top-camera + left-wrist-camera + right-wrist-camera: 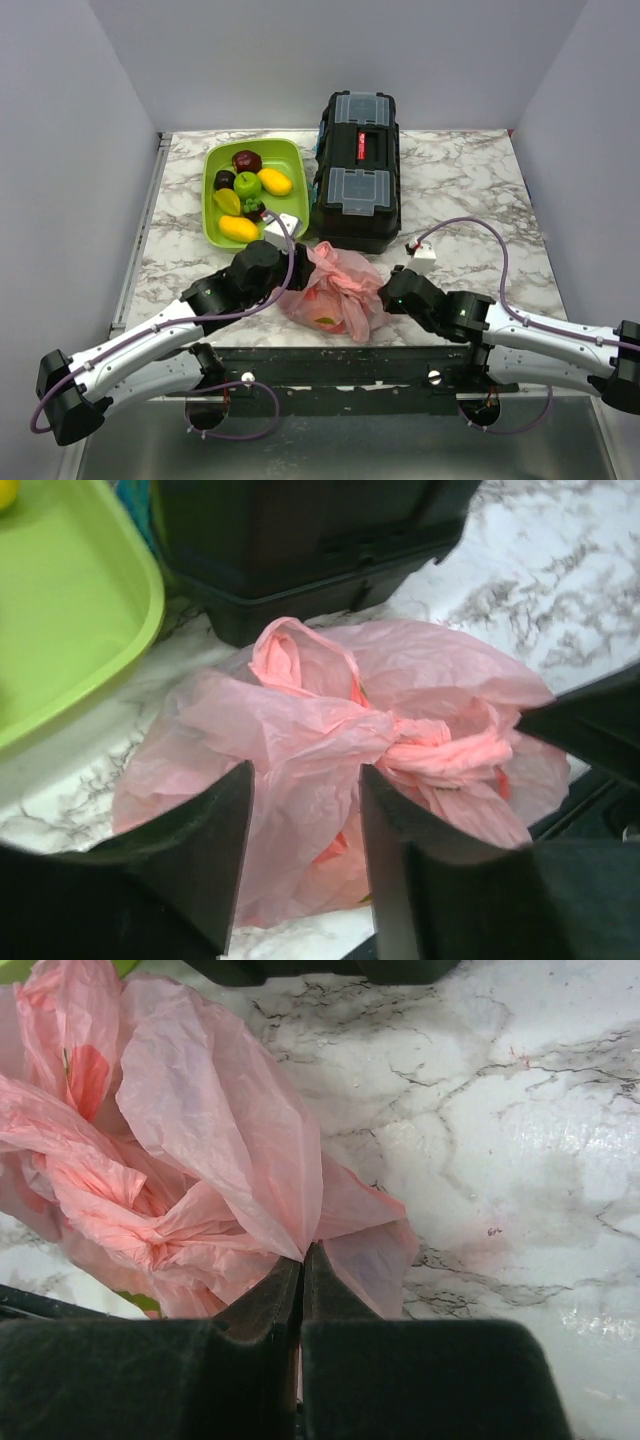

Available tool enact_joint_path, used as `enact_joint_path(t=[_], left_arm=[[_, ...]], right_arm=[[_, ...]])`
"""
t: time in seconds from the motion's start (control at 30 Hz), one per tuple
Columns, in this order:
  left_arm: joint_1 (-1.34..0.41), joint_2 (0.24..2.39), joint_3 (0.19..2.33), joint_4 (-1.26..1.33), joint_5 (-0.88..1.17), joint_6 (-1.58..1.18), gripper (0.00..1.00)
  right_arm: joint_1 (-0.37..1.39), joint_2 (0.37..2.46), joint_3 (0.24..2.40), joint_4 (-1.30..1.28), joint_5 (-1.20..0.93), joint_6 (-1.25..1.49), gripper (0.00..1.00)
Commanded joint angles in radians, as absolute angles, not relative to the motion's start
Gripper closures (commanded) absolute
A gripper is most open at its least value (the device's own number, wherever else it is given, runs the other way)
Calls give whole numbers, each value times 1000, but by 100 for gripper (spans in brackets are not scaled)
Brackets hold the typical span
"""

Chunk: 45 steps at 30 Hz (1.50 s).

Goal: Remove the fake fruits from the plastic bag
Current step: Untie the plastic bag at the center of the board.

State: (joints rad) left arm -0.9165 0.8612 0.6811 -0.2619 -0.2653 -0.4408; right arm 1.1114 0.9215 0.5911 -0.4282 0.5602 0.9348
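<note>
The pink plastic bag lies knotted near the table's front edge, between both arms. It also shows in the left wrist view and in the right wrist view. The fake fruits are inside it, showing only as faint orange and yellow-green patches through the plastic. My left gripper is open, its black fingers above the bag's left side. My right gripper is shut on a fold of the bag's right side.
A black toolbox stands just behind the bag. A lime-green tray with other fruits, among them a green apple and yellow ovals, sits at the back left.
</note>
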Motion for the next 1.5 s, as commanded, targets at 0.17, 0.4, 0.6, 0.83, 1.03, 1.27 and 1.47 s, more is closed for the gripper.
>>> enact_joint_path(t=[0.17, 0.4, 0.6, 0.83, 1.03, 1.27, 1.47], left_arm=[[-914, 991, 873, -308, 31, -241, 27], [-960, 1226, 999, -482, 9, -118, 25], [-1001, 1287, 1002, -489, -99, -129, 30], [-1000, 1320, 1002, -463, -188, -174, 53], [-1000, 1355, 1018, -462, -265, -202, 37], [-1000, 1407, 1055, -488, -315, -225, 75], [-999, 1319, 1009, -473, -451, -262, 100]], right_arm=[[1110, 940, 612, -448, 579, 915, 97], [1110, 925, 615, -466, 570, 912, 97], [1110, 910, 607, -459, 572, 913, 97], [1110, 941, 622, -464, 570, 898, 97], [1110, 939, 629, -465, 566, 894, 97], [1110, 929, 629, -470, 571, 891, 97], [1110, 898, 610, -496, 602, 917, 97]])
